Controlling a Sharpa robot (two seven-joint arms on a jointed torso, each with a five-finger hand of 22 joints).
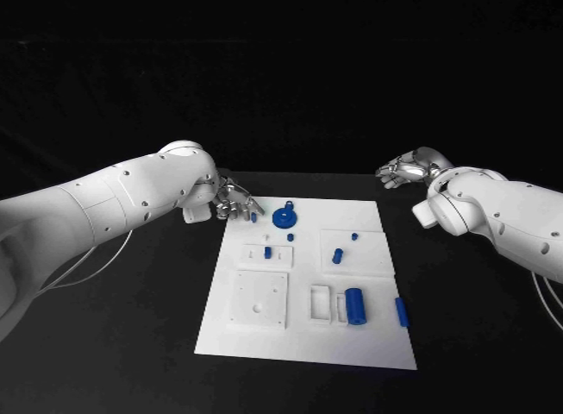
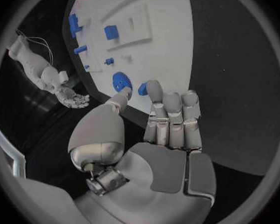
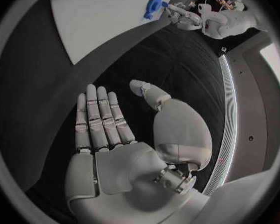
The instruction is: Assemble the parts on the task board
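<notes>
The white task board (image 1: 306,345) lies mid-table. My left hand (image 1: 238,204) hovers at its far left corner and has a small blue peg (image 1: 254,216), not yet held, close to a fingertip; in the left wrist view the peg (image 2: 142,88) sits at the tips of my left hand (image 2: 168,129). Just beside it a round blue disc (image 1: 285,217) rests on the board. My right hand (image 1: 405,168) hangs over the black table beyond the far right corner, and the right wrist view shows this hand (image 3: 115,139) holding nothing, fingers straight and apart.
On the board lie a large blue cylinder (image 1: 353,305), a blue bar (image 1: 402,312) at the right edge, several small blue pieces (image 1: 337,255) (image 1: 267,252), a white square plate (image 1: 259,299) and a slotted frame (image 1: 321,303). Bare black table surrounds the board.
</notes>
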